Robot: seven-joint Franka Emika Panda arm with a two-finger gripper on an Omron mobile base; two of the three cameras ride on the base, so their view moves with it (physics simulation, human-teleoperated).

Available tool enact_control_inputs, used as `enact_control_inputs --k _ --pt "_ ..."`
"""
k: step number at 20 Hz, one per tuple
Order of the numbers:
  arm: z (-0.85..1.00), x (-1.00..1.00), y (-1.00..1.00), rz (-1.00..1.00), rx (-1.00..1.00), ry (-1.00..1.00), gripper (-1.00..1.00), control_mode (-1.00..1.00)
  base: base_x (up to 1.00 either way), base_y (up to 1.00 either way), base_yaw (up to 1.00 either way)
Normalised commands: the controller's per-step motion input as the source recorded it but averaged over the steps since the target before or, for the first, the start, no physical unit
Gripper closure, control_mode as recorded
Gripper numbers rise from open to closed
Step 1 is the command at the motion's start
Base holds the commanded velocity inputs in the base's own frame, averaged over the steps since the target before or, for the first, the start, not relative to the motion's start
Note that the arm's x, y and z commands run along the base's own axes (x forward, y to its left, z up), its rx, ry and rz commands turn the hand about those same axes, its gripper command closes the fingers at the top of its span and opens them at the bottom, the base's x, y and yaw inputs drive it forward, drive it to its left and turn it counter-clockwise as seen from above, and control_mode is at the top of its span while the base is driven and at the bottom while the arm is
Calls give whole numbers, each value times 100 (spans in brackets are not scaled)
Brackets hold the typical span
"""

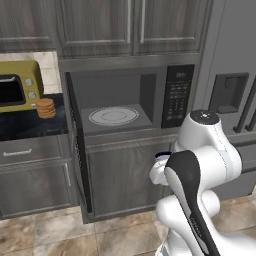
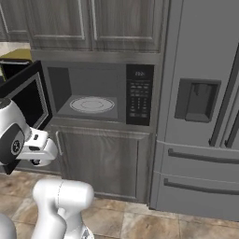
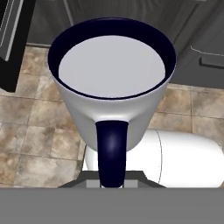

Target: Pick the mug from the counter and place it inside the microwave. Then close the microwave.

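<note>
The mug point(image 3: 112, 83), white with a dark rim and dark handle, is close up in the hand view with its handle toward the camera. It hangs over the tiled floor. My gripper point(image 1: 159, 169) is shut on it, low in front of the cabinet under the microwave point(image 1: 120, 100). The fingertips show on either side of the handle. In the left base view, just the mug's dark rim point(image 1: 161, 155) peeks out behind my arm. The microwave stands open. Its door point(image 1: 78, 150) swings out to the left, and the white turntable point(image 1: 113, 116) is bare. The black counter point(image 1: 30, 125) lies to the left.
A mustard-yellow toaster oven point(image 1: 19, 85) and a stack of brown biscuits point(image 1: 46, 108) stand on the counter. The microwave's open door point(image 2: 29, 99) juts out near my arm. A grey fridge point(image 2: 200, 107) stands at the right. Grey cabinets run above and below the microwave.
</note>
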Motion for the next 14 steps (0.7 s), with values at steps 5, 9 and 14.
enact_control_inputs --k 5,9,14 --pt "0 0 0 0 0 0 100 100 0 0 0" --pt "0 -3 0 0 0 0 100 -100 -1 0 0" --pt "0 4 -4 5 0 0 100 -100 0 0 0"
